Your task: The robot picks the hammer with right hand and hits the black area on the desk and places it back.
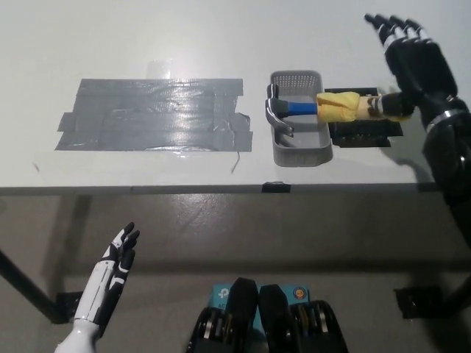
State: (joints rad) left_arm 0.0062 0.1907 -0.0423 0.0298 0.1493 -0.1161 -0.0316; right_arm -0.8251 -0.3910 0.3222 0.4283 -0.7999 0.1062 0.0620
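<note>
Up at the frame's upper right, the glossy black right hand (412, 55) hovers spread and empty over the hammer (331, 109), whose yellow cloth-wrapped handle bridges a grey mesh basket (298, 151) and a black pad (364, 132). Shiny grey tape (151, 114) lies left. Lower left, the white left hand (110, 276) hangs open.
</note>
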